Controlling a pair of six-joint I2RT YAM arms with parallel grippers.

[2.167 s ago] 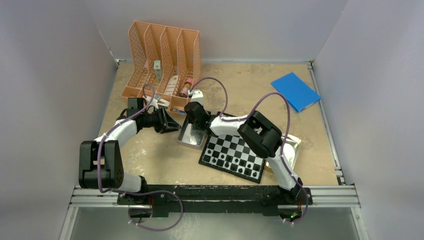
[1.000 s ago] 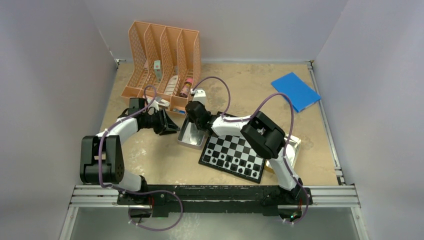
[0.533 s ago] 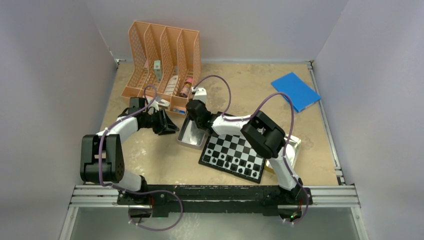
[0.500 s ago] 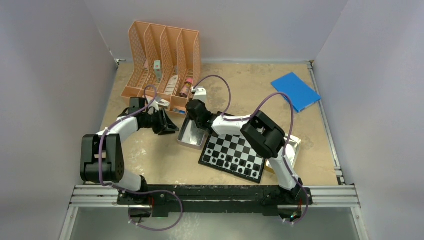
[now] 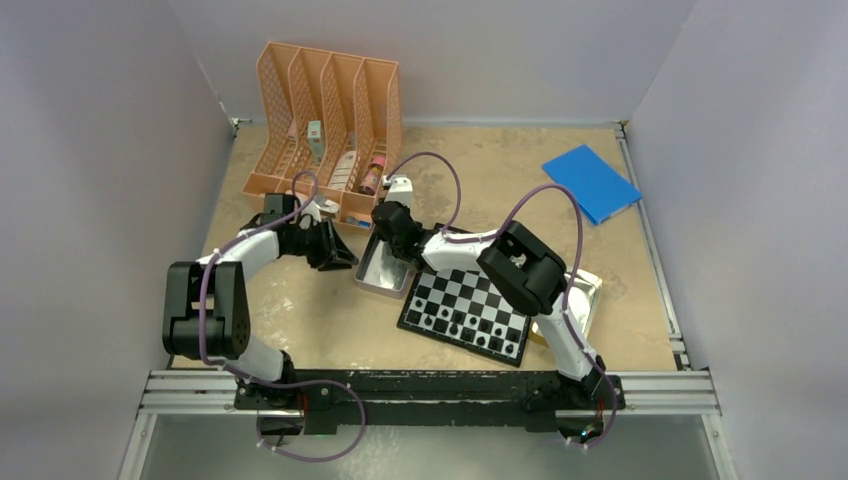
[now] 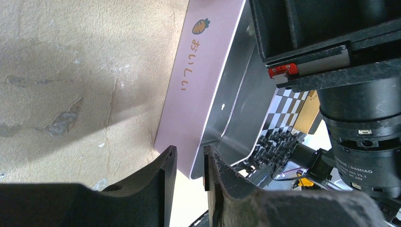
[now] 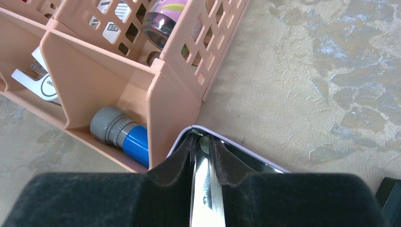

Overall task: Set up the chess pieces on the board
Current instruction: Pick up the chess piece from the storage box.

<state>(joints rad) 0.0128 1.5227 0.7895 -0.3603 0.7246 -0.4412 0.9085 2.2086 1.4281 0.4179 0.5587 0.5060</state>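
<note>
1. A small pale piece [image 7: 204,140], round-topped and glossy, sits in the far corner of the tin [image 6: 198,80], tight against the corner wall. It is too small to tell which chessman it is.
2. The right hand [image 7: 204,142] has its fingers drawn almost together on either side of that piece, pinching it near the top. I judge the step to be lifting a white man out of the tin.
3. To do it well, rise straight up until the piece clears the rim, and only then swing towards the board [image 5: 480,295]. The corner walls crowd the fingers, so a sideways drag could catch the rim or twist the piece loose. A high grip on so slick a thing calls for a slow lift.
4. The left hand [image 6: 188,150] is at the tin's near corner, its fingers a little apart. It looks placed to steady the tin, and should stay until the piece is clear.
5. The board lies skewed on the tabletop [image 5: 500,180], just beside the tin on its right. The black pieces [image 5: 455,322] fill its near rows. The far rows that show are bare, though the right arm hides part of them.
6. A peach file rack [image 7: 175,94] stands just beyond the tin's far corner, so the wrist has little room on that side.
</note>
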